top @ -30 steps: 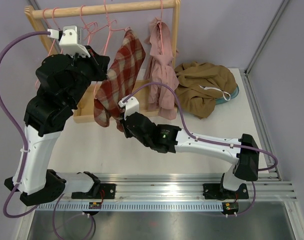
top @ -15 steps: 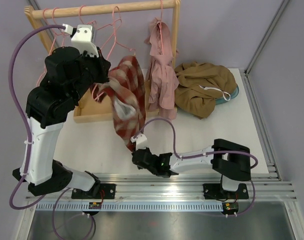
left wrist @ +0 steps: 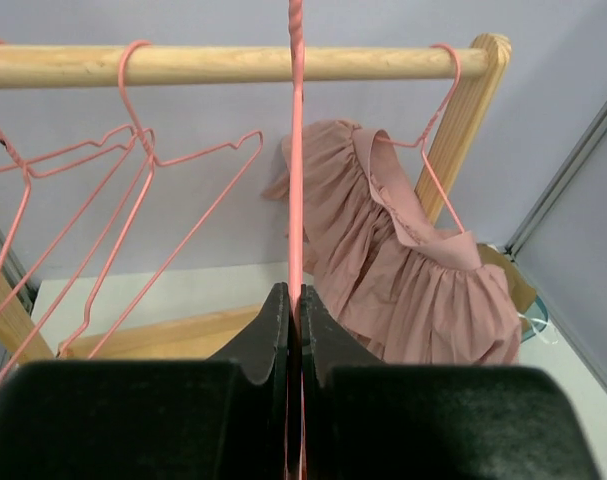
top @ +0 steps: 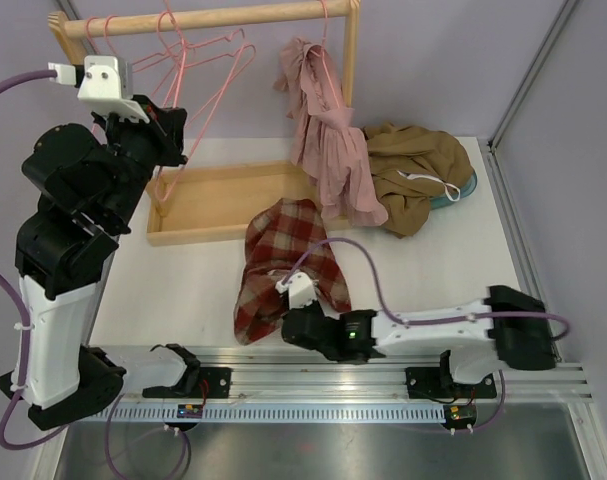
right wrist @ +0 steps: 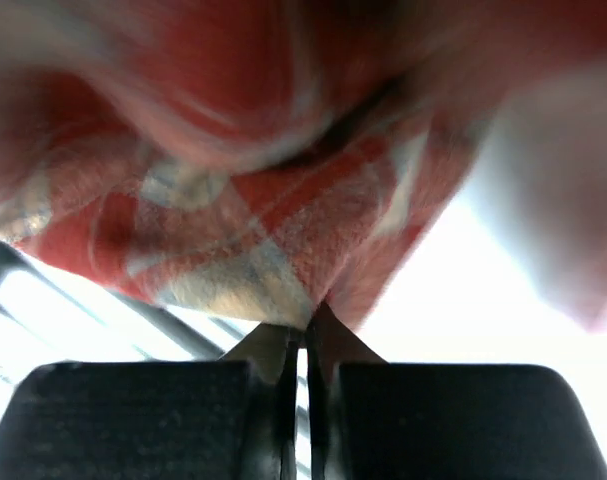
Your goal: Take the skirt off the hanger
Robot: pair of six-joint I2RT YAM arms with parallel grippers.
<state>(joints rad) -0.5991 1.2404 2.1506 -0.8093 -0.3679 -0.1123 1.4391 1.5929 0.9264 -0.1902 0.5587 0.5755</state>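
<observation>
The red plaid skirt (top: pixel 283 250) lies crumpled on the white table, off the hanger. My right gripper (top: pixel 286 322) is at its near edge, low by the table front. In the right wrist view the gripper (right wrist: pixel 308 322) is shut on a fold of the skirt (right wrist: pixel 283 200). My left gripper (top: pixel 169 148) is up at the left by the rack, shut on a bare pink hanger (top: pixel 205 95). In the left wrist view the gripper (left wrist: pixel 295 300) clamps the hanger wire (left wrist: pixel 295 150), which runs straight up past the wooden rail (left wrist: pixel 233 63).
A wooden rack (top: pixel 213 18) holds several bare pink hangers (top: pixel 108 35) and a pink dress (top: pixel 328 140). A wooden tray (top: pixel 233 232) sits under the rack. A brown garment (top: pixel 413 175) is piled at the right. A metal rail (top: pixel 333 375) runs along the near edge.
The skirt has slid off the hanger and dropped to the table, pulled down and forward by my right gripper. My left gripper has swung up and left with the bare hanger. The pink dress has swung.
</observation>
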